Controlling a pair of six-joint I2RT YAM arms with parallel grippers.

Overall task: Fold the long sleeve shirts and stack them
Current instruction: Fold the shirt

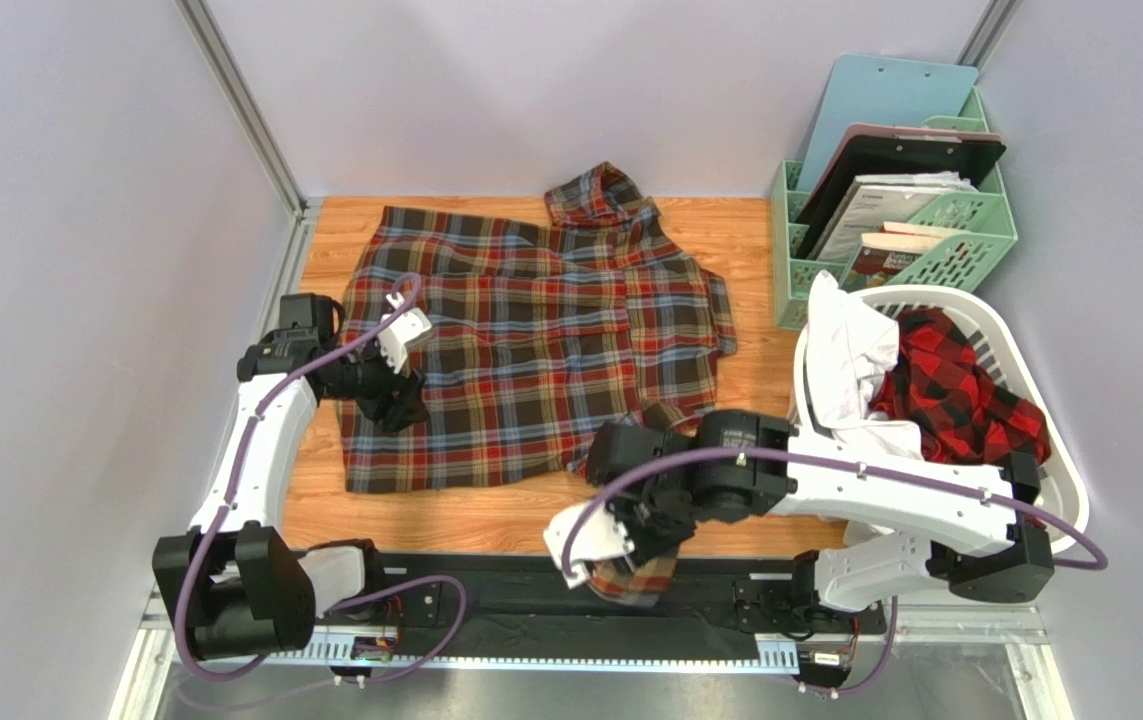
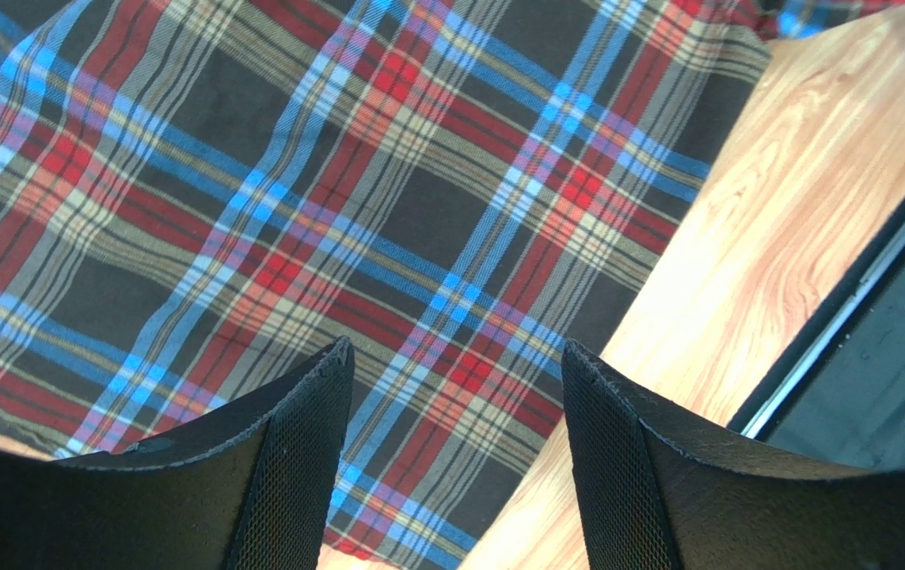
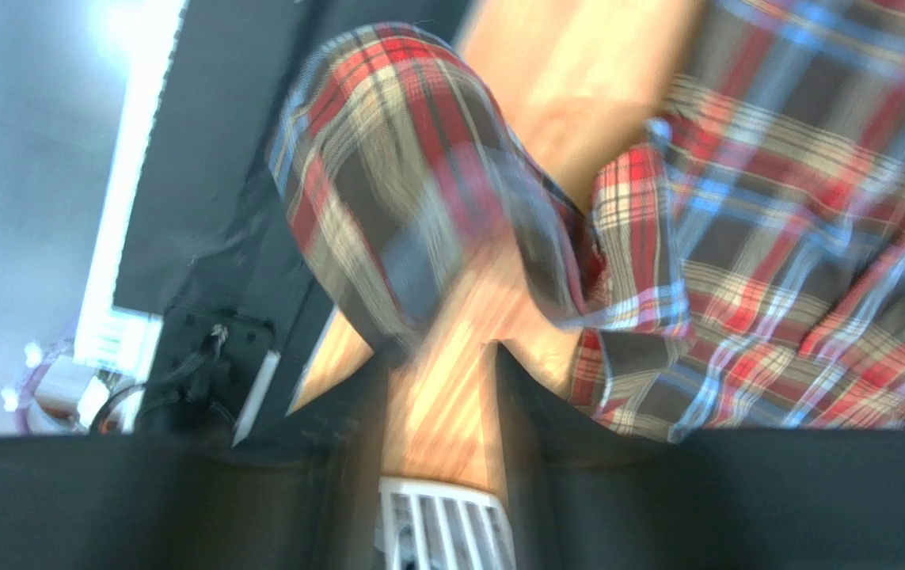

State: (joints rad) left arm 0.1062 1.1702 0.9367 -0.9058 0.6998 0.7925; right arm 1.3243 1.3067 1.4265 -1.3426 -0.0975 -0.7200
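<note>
The dark brown-olive tartan shirt [image 1: 540, 338] lies spread flat on the wooden table, collar at the right side. One sleeve [image 1: 637, 578] trails over the near table edge. My left gripper [image 1: 389, 375] is open and empty just above the shirt's left part; in the left wrist view the plaid cloth [image 2: 338, 202] shows between its spread fingers [image 2: 302, 463]. My right gripper [image 1: 607, 555] is near the front edge beside the trailing sleeve [image 3: 421, 202]. That view is blurred, and bare wood shows between the parted fingers [image 3: 540, 439]. The red-and-black check shirt [image 1: 960, 393] sits in the basket.
A white laundry basket [image 1: 1035, 450] at the right also holds a white garment [image 1: 848, 353]. A green crate [image 1: 968, 248] with boards and papers stands at the back right. A black rail [image 1: 517, 593] runs along the near table edge. Grey walls close in the left and back.
</note>
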